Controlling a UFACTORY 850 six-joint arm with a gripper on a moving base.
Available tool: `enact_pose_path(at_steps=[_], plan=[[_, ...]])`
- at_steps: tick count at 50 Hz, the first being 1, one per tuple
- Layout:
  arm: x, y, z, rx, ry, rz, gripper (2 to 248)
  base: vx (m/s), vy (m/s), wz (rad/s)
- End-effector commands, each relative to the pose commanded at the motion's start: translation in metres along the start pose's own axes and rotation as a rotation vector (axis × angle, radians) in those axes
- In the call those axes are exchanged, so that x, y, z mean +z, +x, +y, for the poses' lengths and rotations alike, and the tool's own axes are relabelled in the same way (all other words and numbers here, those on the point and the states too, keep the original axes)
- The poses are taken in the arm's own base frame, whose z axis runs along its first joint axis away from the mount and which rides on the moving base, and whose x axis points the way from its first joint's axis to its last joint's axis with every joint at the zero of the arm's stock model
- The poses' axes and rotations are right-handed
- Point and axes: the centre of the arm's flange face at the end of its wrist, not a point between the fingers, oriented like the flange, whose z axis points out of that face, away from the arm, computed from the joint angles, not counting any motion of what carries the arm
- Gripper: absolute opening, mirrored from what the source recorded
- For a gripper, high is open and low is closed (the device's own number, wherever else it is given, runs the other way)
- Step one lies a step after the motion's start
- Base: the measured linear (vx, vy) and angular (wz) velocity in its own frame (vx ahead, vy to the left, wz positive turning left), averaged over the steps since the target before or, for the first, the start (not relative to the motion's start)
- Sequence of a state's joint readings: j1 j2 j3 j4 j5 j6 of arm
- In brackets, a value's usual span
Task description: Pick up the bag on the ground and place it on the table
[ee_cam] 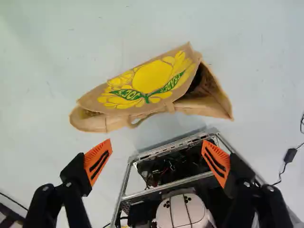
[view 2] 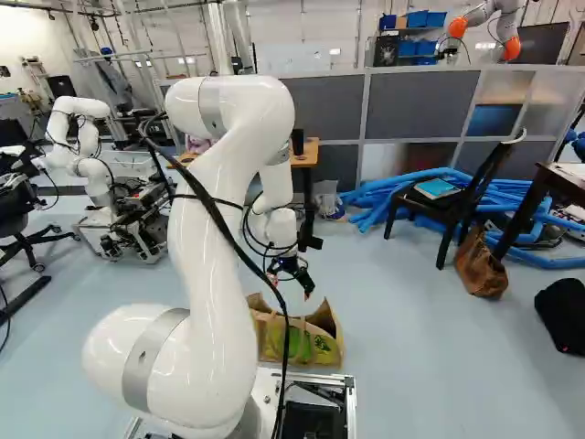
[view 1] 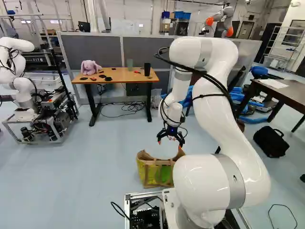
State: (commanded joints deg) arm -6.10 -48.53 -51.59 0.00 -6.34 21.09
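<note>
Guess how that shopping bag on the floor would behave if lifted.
The shopping bag would probably sag and fold, as one side slumps over the opening. Its limp handle may swing. Thin walls suggest it's light, contents unseen.

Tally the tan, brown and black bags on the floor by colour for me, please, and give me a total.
Tan: 1, the shopping bag with the yellow fruit print
Brown: 1, the brown bag near the dark table
Black: 1, the black bag with a handle
Total: 3
</note>
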Motion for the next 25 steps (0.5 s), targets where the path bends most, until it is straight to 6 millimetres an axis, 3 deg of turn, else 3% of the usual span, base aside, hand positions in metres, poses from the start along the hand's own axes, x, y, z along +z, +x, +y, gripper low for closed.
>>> enact_pose_path(at_steps=[25], plan=[[0.038, 0.009, -0.004, 0.263, -0.017, -0.032, 247, 0.000, 0.000, 0.000]])
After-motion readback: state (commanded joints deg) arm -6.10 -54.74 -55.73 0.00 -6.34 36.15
